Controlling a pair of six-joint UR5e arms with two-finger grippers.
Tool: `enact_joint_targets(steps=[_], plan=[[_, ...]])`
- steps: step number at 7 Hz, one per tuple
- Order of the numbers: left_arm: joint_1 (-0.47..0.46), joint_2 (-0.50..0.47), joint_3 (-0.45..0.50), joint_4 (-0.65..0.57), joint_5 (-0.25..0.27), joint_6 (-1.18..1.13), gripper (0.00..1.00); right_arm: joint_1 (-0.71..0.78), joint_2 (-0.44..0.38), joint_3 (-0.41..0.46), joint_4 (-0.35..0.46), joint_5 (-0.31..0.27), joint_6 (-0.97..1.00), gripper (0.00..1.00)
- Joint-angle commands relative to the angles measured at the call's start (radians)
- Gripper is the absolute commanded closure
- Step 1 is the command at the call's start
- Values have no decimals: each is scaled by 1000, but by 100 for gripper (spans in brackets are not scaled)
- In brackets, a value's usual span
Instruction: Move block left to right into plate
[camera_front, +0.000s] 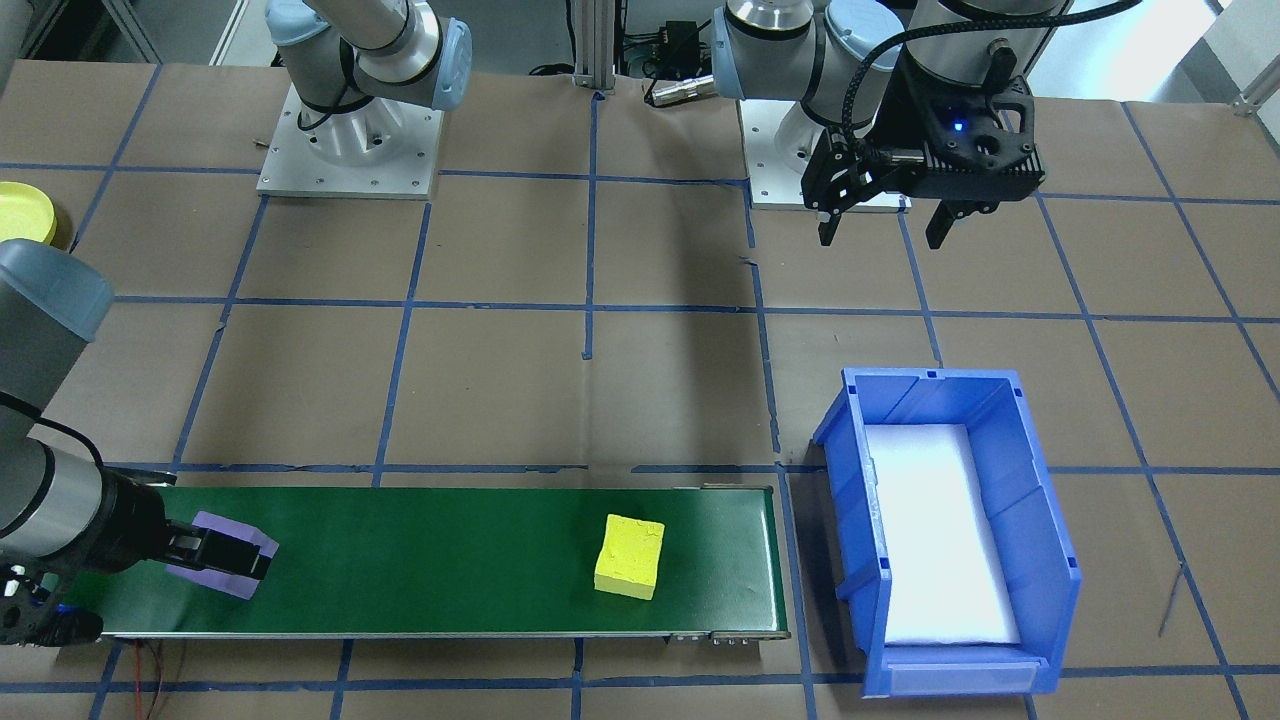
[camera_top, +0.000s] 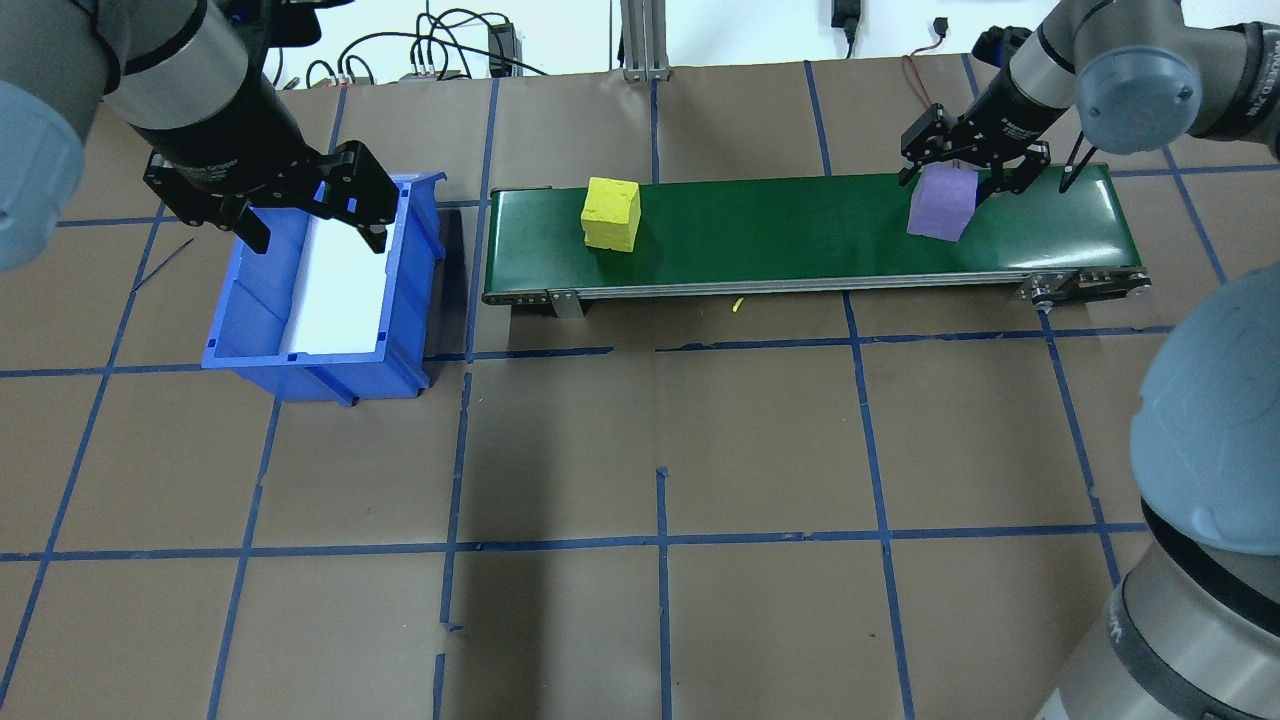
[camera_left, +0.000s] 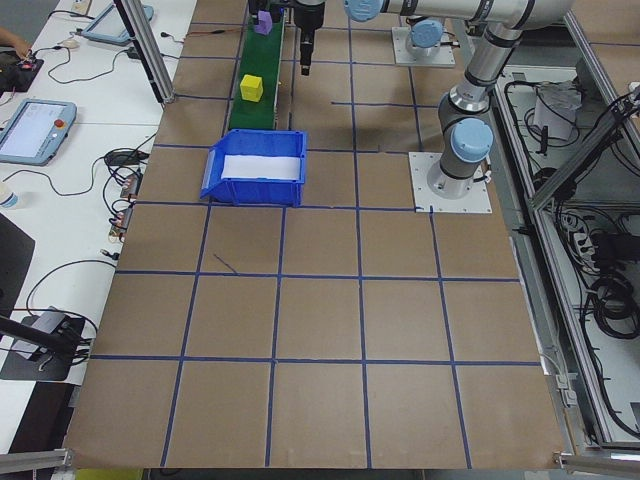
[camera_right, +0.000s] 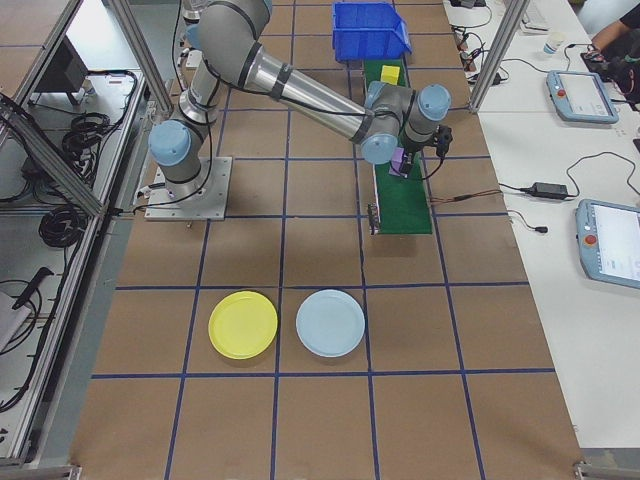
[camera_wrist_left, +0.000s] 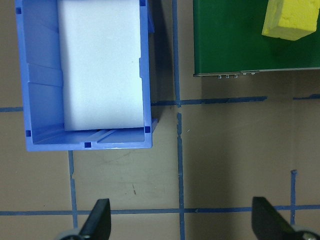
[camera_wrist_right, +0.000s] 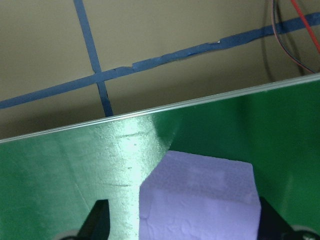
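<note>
Straddling the purple block (camera_top: 941, 202) on the green conveyor (camera_top: 800, 225), right gripper (camera_top: 958, 170) fingers flank it, apparently touching; left gripper (camera_top: 315, 225) hangs spread above the table beside the blue bin (camera_top: 415, 300); yellow block (camera_top: 611, 213) sits near the belt's bin end; yellow plate (camera_right: 243, 324) well apart

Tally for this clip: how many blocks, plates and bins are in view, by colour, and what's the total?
Blocks: 2, a yellow block and a purple block, both on the green conveyor belt
Plates: 2, a yellow plate and a light blue plate
Bins: 1, a blue bin
Total: 5
</note>
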Motion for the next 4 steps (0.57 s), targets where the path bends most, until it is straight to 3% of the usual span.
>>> enact_joint_targets(steps=[1, 3, 4], plan=[[0, 5, -3, 0, -95, 1, 0, -2, 1, 8, -1, -38, -7, 3], [-4, 9, -3, -7, -94, 0, 0, -2, -1, 11, 2, -93, -18, 18], [-4, 12, -3, -8, -94, 0, 0, -3, -2, 8, 4, -122, -26, 53]])
